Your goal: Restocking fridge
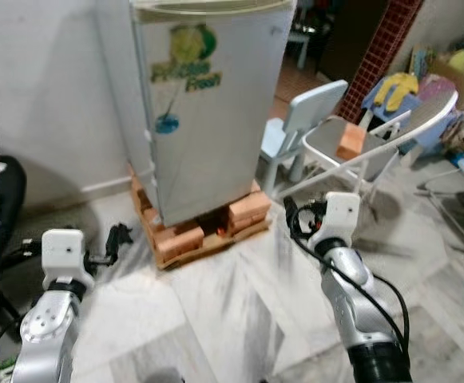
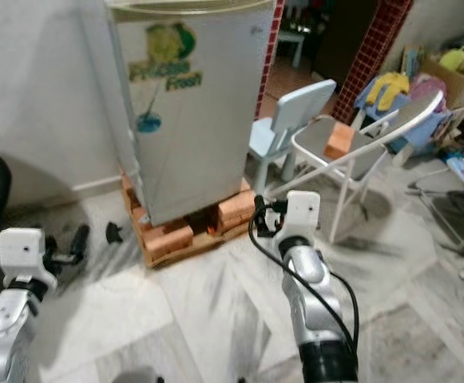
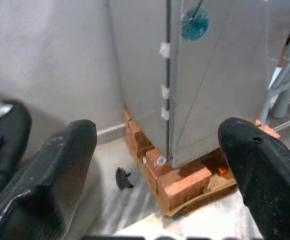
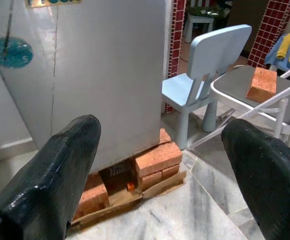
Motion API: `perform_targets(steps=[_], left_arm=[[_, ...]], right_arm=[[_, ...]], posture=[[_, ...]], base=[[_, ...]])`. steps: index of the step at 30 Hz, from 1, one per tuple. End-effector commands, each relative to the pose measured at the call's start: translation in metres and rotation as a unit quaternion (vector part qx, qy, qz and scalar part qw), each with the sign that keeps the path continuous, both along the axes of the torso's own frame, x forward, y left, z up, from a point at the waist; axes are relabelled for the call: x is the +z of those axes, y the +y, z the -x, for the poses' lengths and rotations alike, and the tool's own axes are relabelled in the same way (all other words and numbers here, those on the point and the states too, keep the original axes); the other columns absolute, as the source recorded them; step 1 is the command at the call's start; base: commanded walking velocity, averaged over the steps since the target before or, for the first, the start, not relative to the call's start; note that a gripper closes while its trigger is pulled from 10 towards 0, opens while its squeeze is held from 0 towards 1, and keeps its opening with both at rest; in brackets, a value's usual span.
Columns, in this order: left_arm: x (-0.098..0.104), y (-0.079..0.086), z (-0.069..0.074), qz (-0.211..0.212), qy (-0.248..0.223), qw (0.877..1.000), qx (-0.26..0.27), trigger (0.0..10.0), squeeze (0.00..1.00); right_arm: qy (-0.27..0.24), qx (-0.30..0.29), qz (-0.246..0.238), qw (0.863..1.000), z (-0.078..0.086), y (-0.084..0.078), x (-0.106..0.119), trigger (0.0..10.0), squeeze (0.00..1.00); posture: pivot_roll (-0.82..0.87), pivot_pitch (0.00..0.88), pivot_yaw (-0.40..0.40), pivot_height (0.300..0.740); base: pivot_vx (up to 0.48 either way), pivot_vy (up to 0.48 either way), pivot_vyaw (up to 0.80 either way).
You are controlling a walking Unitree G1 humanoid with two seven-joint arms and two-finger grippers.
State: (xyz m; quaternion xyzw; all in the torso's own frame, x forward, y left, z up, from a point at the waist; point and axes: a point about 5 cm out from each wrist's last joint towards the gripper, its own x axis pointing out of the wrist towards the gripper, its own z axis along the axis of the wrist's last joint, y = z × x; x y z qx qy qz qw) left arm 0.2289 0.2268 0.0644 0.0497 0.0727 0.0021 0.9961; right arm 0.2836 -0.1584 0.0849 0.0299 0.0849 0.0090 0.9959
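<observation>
- Fridge [image 1: 204,112]: door closed, standing against the white wall; the task's thing, straight ahead of the robot and well apart from both arms.
- Bricks [image 1: 184,235]: stacked under the fridge on a wooden board, evidently to raise it off the floor; their edge juts forward past the door.
- Marble floor [image 1: 232,311]: open room between robot and fridge, allowing an approach.
- Folding chair [image 1: 359,152]: carries a loose brick [image 4: 262,84] on its seat and, with the pale blue child's chair [image 1: 307,120], crowds the fridge's right side.
- Left gripper [image 3: 157,165]: fingers apart, holding nothing, aimed at the fridge's lower left corner.
- Right gripper [image 4: 159,165]: fingers apart, holding nothing, aimed at the fridge's lower right corner.
- Small black object [image 3: 123,177]: lies on the floor by the wall.
</observation>
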Motion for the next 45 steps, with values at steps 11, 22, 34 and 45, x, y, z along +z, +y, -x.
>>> perform_targets(steps=[11, 22, 34, 45], left_arm=[[-0.001, 0.0001, -0.0031, 0.005, 0.012, 1.0, 0.001, 10.0, 0.0], [-0.0033, -0.0027, -0.0027, 0.025, 0.018, 1.0, 0.003, 10.0, 0.0], [-0.0044, -0.0061, 0.0, 0.018, 0.013, 1.0, 0.01, 10.0, 0.0], [-0.0063, -0.0083, 0.0012, 0.014, 0.018, 1.0, 0.0, 10.0, 0.0]], right_arm=[[-0.001, -0.01, -0.003, 1.0, -0.0029, -0.0033, 0.0019, 10.0, 0.0], [0.001, -0.007, -0.002, 1.0, -0.0042, -0.002, 0.0012, 10.0, 0.0], [0.006, -0.005, -0.001, 1.0, -0.0048, -0.0019, -0.0005, 10.0, 0.0], [0.008, -0.004, 0.0, 1.0, -0.0075, -0.0016, -0.0011, 10.0, 0.0]], posture=[[0.17, 0.0, -0.055, 0.74], [0.17, 0.0, -0.061, 0.74], [0.17, 0.0, -0.066, 0.74], [0.17, 0.0, -0.067, 0.74]], base=[[0.409, 0.147, -0.76], [0.083, 0.44, -0.76], [0.0, 0.196, -0.17], [0.0, 0.372, 0.0]])
